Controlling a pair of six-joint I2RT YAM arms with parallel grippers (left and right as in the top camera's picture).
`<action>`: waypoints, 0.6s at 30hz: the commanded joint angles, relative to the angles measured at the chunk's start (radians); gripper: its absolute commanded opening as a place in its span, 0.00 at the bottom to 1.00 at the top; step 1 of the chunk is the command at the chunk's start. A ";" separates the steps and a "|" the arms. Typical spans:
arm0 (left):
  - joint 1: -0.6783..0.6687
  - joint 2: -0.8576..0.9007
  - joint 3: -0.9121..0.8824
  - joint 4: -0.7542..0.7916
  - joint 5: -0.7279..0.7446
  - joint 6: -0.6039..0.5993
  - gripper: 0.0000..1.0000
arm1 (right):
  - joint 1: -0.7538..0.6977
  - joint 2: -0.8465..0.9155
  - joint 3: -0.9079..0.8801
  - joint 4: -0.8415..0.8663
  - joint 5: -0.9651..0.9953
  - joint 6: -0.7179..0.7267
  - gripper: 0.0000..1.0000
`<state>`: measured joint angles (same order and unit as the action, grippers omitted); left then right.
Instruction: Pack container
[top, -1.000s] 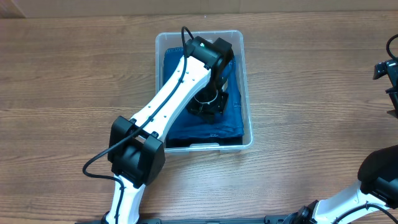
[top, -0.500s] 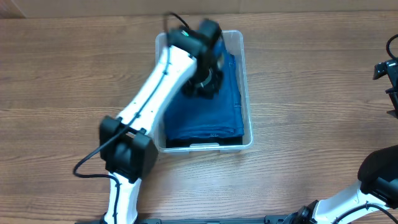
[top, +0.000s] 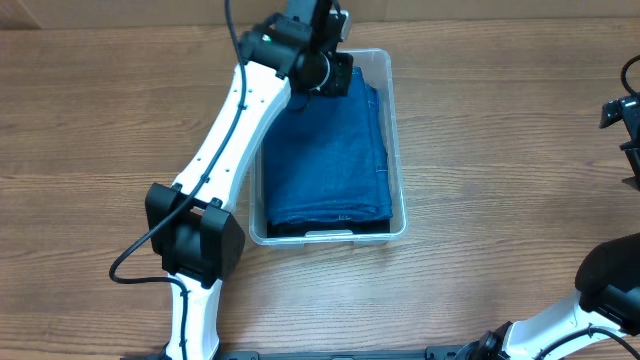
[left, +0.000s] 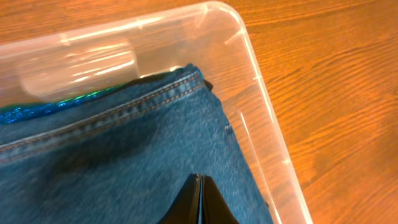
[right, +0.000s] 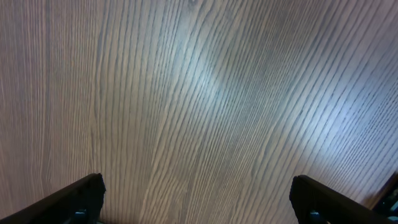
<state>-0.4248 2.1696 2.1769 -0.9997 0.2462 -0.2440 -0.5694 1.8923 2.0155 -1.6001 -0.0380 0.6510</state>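
Note:
The container is a clear plastic bin in the middle of the wooden table. Folded blue jeans lie flat inside it and fill most of it. My left gripper hangs over the bin's far end, shut with nothing in it. In the left wrist view its closed fingertips point down just above the jeans, near the far right corner of the container. My right gripper is open wide above bare wood, with nothing between its fingers.
The white left arm slants from the table's near edge up across the bin's left side. Dark parts of the right arm show at the right edge. Wooden tabletop lies all round the bin.
My left gripper has risen off the middle of the jeans and moved to the bin's far end, still shut. The jeans stay flat in the bin. The right arm has not moved.

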 joint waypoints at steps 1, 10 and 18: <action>-0.010 0.023 -0.069 0.068 -0.052 -0.029 0.04 | -0.002 -0.018 0.000 0.002 -0.002 0.005 1.00; -0.014 0.024 -0.319 0.356 -0.151 -0.042 0.04 | -0.002 -0.018 0.000 0.002 -0.002 0.005 1.00; -0.014 0.027 -0.352 0.410 -0.153 -0.044 0.04 | -0.002 -0.018 0.000 0.002 -0.002 0.005 1.00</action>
<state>-0.4328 2.1788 1.8206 -0.5777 0.1299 -0.2817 -0.5694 1.8923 2.0155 -1.5997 -0.0380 0.6510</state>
